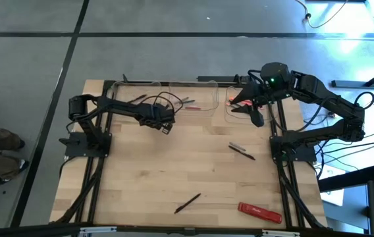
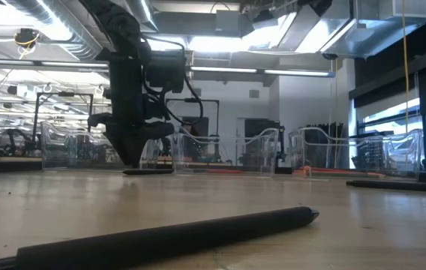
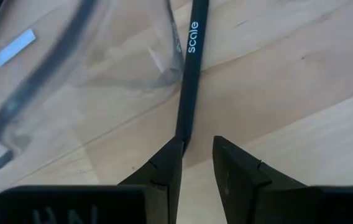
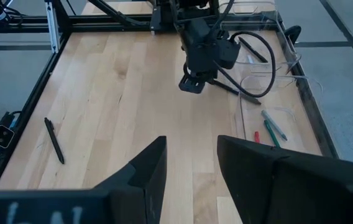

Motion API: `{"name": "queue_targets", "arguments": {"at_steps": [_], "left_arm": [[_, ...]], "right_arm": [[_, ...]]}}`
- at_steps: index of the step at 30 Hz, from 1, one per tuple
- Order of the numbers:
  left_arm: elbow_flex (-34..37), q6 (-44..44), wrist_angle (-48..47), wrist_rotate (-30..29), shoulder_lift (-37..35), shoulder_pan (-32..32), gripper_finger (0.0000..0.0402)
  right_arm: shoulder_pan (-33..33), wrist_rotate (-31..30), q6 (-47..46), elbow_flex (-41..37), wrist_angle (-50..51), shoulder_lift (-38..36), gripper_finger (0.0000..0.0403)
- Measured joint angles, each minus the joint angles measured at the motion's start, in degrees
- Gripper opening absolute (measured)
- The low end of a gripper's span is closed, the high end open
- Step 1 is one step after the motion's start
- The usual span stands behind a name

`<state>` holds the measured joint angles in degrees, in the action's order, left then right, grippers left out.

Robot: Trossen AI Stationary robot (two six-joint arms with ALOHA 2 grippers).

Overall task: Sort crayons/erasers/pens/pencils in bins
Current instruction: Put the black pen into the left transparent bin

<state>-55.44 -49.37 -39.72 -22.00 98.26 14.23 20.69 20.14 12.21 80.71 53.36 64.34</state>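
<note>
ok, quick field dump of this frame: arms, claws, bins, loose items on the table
left claw: open, low at the table beside a bin, fingertips at the end of a black pen marked "scale"
right claw: open, empty, raised over the table's right side near the right bin
bins: clear tubs in a row along the table's far edge; pens already inside
loose pens: one near the front edge, two right of centre
other: red bar at the front right

A flat red bar [image 1: 260,211] lies at the table's [image 1: 141,171] near edge.
</note>
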Motion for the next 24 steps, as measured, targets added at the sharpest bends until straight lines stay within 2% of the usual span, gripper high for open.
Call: {"name": "queue_targets", "arguments": {"at_steps": [9,14,20,24], "left_arm": [[1.40,-6.48,0.04,-1.64,0.00,-3.43,0.0082],[4.51,-12.73,1.78,-6.97,0.00,-5.61,0.0082],[5.25,-9.16,7.92,-7.31,0.00,-4.52,0.0082],[5.25,-8.56,8.09,-7.04,0.00,-3.30,0.0082]], "right_arm": [[0.02,-0.11,0.00,0.00,-0.02,0.00,0.0145],[0.02,-0.14,0.04,0.00,-0.02,0.00,0.0145],[0.04,-0.17,0.07,0.00,-1.91,0.00,0.0145],[0.04,-0.17,0.04,0.00,-2.95,0.00,0.0145]]}}
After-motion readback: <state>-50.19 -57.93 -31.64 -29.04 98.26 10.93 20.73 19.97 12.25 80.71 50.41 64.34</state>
